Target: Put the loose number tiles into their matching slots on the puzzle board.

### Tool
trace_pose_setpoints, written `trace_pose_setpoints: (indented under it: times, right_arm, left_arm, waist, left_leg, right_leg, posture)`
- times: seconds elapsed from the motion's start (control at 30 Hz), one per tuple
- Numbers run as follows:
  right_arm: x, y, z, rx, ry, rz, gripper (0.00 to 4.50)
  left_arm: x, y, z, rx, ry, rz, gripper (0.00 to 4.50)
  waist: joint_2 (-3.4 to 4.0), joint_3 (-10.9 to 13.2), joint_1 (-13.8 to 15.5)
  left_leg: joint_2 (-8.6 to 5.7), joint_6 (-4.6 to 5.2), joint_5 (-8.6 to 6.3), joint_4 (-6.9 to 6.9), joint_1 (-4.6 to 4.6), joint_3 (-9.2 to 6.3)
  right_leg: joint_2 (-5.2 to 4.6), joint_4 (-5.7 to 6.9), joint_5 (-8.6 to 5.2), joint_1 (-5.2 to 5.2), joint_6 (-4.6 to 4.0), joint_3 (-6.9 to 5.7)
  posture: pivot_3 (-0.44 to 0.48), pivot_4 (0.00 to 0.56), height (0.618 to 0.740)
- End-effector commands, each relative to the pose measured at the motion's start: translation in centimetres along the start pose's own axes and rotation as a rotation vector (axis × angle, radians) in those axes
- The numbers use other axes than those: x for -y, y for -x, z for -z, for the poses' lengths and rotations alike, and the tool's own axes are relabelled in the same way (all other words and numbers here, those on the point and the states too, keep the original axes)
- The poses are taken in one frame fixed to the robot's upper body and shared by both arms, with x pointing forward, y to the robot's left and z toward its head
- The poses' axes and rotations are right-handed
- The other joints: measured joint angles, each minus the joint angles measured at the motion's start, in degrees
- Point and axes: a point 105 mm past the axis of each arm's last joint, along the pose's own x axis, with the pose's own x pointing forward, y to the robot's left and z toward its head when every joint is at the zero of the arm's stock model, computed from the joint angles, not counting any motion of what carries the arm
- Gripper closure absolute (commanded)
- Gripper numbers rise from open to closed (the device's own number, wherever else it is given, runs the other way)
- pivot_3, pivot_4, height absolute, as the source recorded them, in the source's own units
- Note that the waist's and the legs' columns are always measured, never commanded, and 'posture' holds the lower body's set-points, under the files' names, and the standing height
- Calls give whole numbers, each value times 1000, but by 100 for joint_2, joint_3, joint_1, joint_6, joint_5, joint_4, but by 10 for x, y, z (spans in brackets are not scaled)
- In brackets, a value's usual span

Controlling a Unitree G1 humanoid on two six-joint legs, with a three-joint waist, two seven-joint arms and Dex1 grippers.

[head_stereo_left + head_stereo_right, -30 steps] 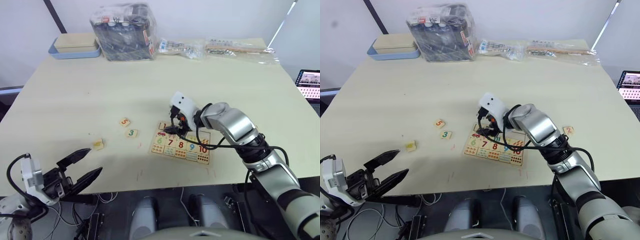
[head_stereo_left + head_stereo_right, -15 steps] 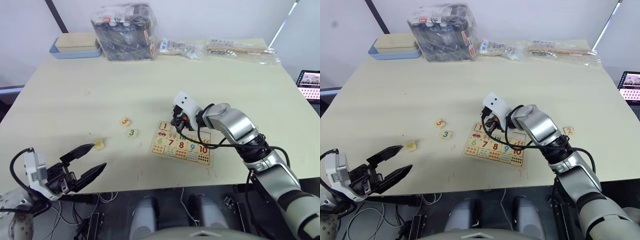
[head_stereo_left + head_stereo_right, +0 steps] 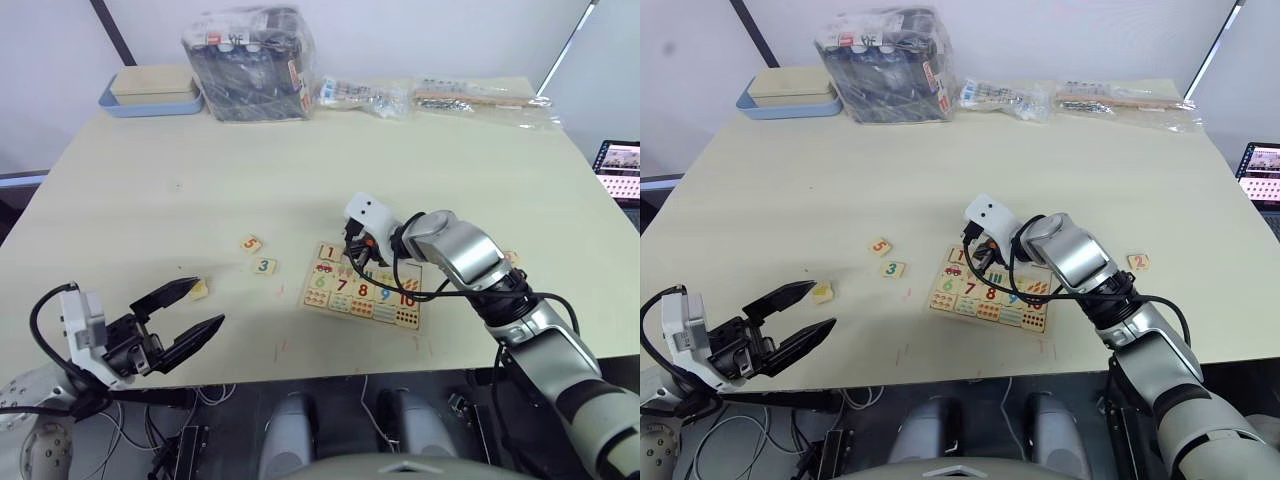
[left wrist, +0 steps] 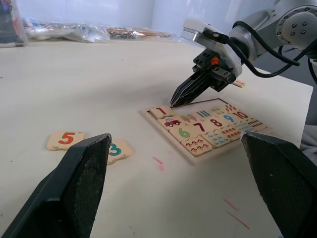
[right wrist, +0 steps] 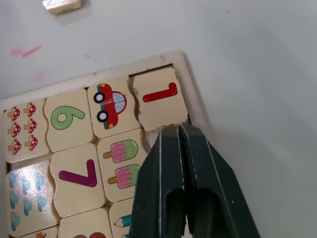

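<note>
Right gripper [image 5: 178, 130] is poising over the flat light-wood puzzle board [image 3: 362, 285] near the pale table's [image 3: 300, 160] front edge, fingers pressed together and holding nothing.

The tips are hovering just beside the red "1" tile [image 5: 159, 99] sitting in the board's corner slot. Left gripper [image 3: 190, 310], jaws spread wide and empty, is hanging at the front-left edge. Square wooden tiles "5" [image 3: 250, 243], "3" [image 3: 263, 266] and a yellow-digit one [image 3: 199, 289] are lying loose left of the board; "2" [image 3: 1137, 262] is lying right of it.
</note>
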Motion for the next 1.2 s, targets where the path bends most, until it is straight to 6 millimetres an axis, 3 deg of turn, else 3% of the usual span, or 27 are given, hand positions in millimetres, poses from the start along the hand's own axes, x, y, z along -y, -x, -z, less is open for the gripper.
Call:
trace_pose_setpoints:
  times: [0.03,0.67,0.87,1.03,1.1,1.2]
  right_arm:
    - [-2,1,-8,17,28,0,4462]
    - [-5,3,-12,33,34,-6,4462]
    - [-14,34,-19,186,4,-57,4462]
    - [-25,68,-12,405,2,-54,4462]
    - [-27,88,-2,514,-17,-25,4462]
    - [-28,105,17,535,-18,13,4462]
  left_arm:
    - [4,-1,-9,14,-30,14,0]
    - [0,10,-1,10,-19,0,0]
    - [-6,13,0,15,-18,-30,0]
    - [-11,17,6,7,-13,-49,0]
    - [-15,21,10,-8,-11,-58,0]
    - [-19,26,13,-18,-9,-66,0]
  waist:
    - [0,0,0]
    - [1,1,1]
    - [-2,-1,37]
    - [-6,-4,70]
    - [-10,-6,94]
    - [-7,-5,134]
  left_leg:
    - [0,0,0,0,0,0]
    - [0,0,0,0,0,0]
    - [0,0,0,0,-2,-2]
    - [-1,0,-1,-1,0,-4]
    - [-1,-1,-1,-1,4,-8]
    - [-1,-1,-1,1,9,-9]
  right_leg:
    - [0,0,0,0,0,0]
    - [0,0,0,0,-1,0]
    - [0,-2,0,2,0,-1]
    - [-1,-6,-2,6,0,-3]
    - [0,-5,-3,10,1,-6]
    - [0,-6,-8,12,8,-6]
  posture:
    - [0,150,740]
    - [0,150,740]
    - [0,150,740]
    - [0,150,740]
    - [0,150,740]
    - [0,150,740]
